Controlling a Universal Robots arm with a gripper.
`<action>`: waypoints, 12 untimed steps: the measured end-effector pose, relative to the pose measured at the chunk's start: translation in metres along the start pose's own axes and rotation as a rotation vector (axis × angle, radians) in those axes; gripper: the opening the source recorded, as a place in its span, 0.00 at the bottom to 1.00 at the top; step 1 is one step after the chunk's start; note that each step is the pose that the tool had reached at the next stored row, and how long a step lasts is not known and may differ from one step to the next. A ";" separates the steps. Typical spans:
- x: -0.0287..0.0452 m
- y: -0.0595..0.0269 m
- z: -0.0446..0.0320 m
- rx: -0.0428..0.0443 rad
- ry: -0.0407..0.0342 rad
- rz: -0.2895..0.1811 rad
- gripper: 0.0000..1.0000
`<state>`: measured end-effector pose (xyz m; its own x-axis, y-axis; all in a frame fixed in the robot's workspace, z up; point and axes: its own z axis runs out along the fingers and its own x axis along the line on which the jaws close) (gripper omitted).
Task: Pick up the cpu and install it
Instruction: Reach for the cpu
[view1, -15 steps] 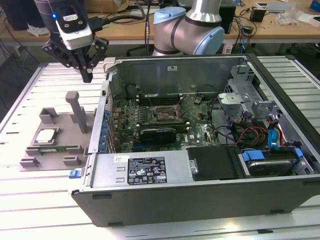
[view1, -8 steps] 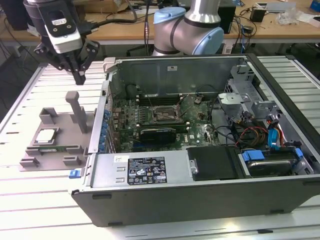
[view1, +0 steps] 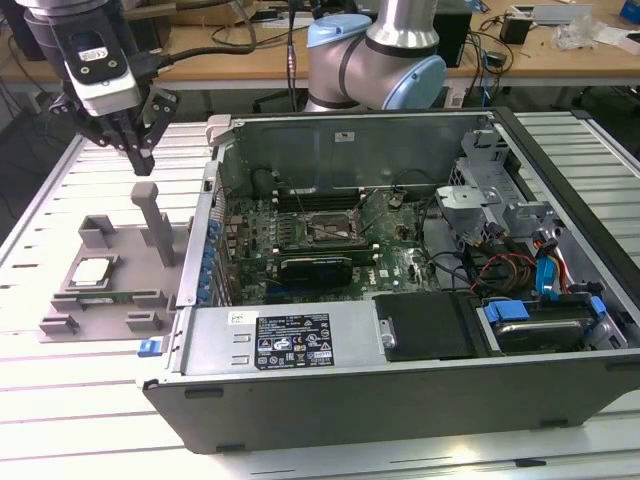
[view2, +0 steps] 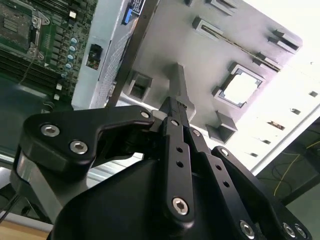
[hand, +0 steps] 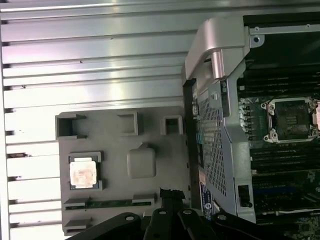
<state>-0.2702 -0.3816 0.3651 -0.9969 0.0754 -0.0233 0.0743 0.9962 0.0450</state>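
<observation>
pincer (view1: 142, 160) clenched, empty, over tray (view1: 122, 258) | cpu (view1: 92, 271) in tray | first wrist view: socket (hand: 291, 117) uncovered

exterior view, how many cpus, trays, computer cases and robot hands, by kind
cpu: 1
tray: 1
case: 1
hand: 1
total: 4
</observation>
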 end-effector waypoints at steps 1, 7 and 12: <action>0.0017 -0.0002 0.0006 0.0000 0.0001 0.000 0.11; 0.0141 -0.0012 0.0042 0.0000 0.0000 0.000 0.11; 0.0299 -0.0026 0.0085 -0.0001 -0.0001 0.000 0.11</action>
<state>-0.3000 -0.3815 0.3558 -0.9969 0.0754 -0.0234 0.0743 0.9962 0.0451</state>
